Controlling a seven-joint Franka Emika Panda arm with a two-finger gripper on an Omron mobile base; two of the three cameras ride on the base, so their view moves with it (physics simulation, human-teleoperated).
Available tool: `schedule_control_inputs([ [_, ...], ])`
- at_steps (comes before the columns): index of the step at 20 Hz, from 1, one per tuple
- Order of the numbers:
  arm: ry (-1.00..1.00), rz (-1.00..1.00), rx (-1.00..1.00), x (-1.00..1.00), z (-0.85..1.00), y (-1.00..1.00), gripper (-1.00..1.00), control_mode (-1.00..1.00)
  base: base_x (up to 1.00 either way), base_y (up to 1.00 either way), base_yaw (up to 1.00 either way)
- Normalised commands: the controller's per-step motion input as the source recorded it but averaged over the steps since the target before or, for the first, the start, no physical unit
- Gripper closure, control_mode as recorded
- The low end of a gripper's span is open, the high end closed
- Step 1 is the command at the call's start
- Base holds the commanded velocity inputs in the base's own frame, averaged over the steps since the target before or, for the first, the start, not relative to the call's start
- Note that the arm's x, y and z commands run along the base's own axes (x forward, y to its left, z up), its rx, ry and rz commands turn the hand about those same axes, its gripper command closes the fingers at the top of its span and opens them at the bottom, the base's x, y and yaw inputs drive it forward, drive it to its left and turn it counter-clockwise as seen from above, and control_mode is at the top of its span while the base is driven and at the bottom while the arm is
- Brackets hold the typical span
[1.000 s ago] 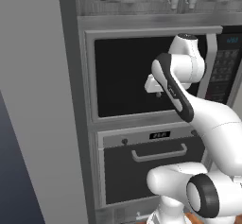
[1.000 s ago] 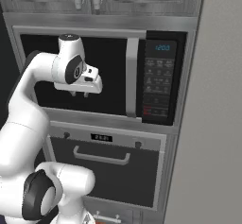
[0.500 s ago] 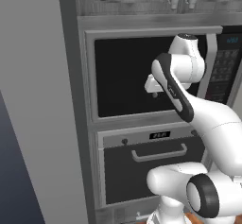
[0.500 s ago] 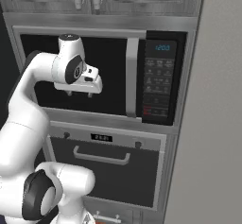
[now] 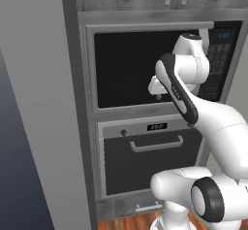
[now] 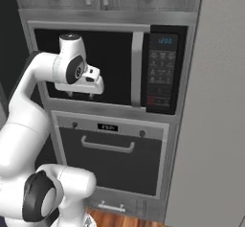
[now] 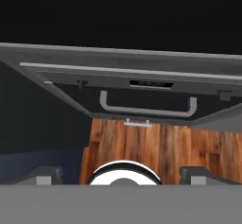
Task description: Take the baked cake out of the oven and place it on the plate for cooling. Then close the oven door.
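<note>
Two dark knobs flank the oven (image 6: 111,147) display; its door (image 5: 151,160) is closed beneath one black microwave (image 6: 107,68), where the gripper (image 6: 81,95) hangs released, holding nothing

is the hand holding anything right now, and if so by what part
Nothing is held. The hand is open, its fingertips wide apart with only wood floor and part of the robot's own body between them. It hangs in front of the microwave, above the closed oven door.

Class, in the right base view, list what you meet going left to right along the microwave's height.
Gripper → microwave's vertical door handle → microwave keypad → plain grey wall panel.
</note>
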Motion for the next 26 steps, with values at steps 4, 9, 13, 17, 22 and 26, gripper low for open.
schedule_control_inputs([
  [4,0.00,0.00,0.00,0.00,0.00,0.00,-1.00,1.00,-0.30,-0.55,-0.02],
  [9,0.00,0.00,0.00,0.00,0.00,0.00,-1.00,1.00,-0.10,-0.74,-0.03],
  [13,0.00,0.00,0.00,0.00,0.00,0.00,-1.00,1.00,-0.07,-0.83,-0.05],
  [17,0.00,0.00,0.00,0.00,0.00,0.00,-1.00,1.00,-0.03,-0.82,-0.04],
  [22,0.00,0.00,0.00,0.00,0.00,0.00,-1.00,1.00,0.02,-0.70,-0.02],
  [26,0.00,0.00,0.00,0.00,0.00,0.00,-1.00,1.00,0.19,-0.52,0.02],
])
